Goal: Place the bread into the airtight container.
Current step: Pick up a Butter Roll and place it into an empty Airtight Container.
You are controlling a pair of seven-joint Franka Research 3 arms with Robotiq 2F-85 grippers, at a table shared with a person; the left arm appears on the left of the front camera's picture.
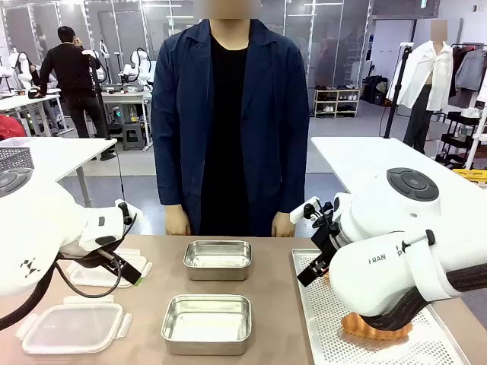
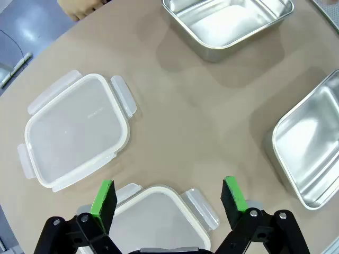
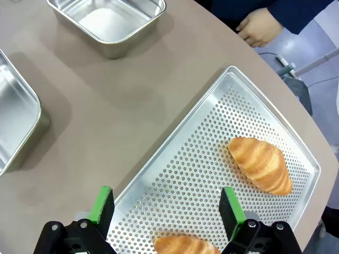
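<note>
Right wrist view: two croissants [image 3: 260,165] [image 3: 183,245] on perforated tray [image 3: 212,135]; two steel containers [image 3: 108,21] [image 3: 16,132].

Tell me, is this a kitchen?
Probably a robot lab: the left gripper and right gripper hang over a table with a tray of croissants, and more work tables stand behind the person.

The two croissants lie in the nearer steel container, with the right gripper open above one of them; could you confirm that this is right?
Not quite. The two croissants lie on the perforated tray instead, as the right wrist view shows. The right gripper is indeed open above one of them.
</note>
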